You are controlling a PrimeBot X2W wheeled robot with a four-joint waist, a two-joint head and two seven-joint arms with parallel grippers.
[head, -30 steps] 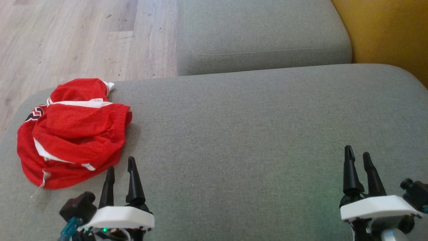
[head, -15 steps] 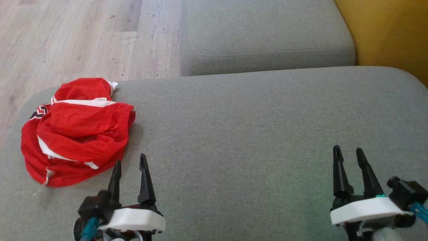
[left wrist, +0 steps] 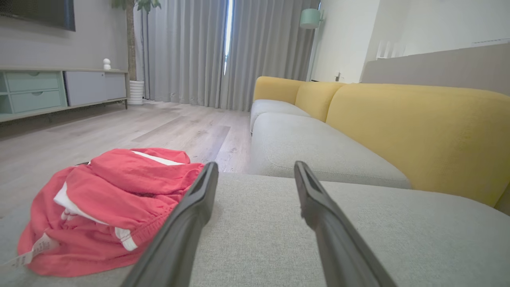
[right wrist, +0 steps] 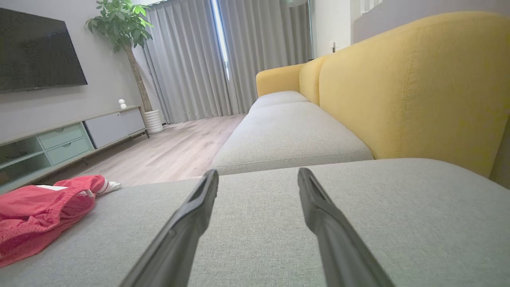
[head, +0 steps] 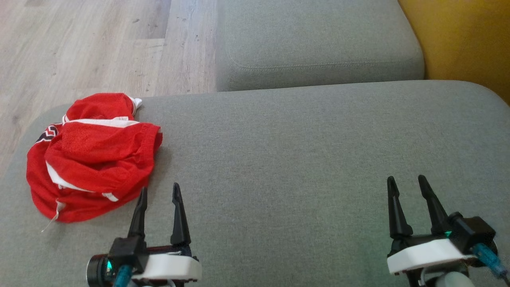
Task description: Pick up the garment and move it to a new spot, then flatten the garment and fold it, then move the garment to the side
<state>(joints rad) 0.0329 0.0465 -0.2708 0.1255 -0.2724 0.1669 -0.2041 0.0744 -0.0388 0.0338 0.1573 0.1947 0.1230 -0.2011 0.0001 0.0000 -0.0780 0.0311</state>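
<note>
Left gripper [head: 159, 187] is standing spread just beside the garment [head: 95, 159]. Right gripper [head: 406, 178] is standing spread too, well apart from the garment.

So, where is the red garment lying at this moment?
In the head view, the red garment lies crumpled at the left end of the grey cushion, close to the left end effector.

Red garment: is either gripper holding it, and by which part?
Nothing is held. The red garment lies crumpled on the grey cushion; the left gripper and right gripper are both open and empty.
</note>
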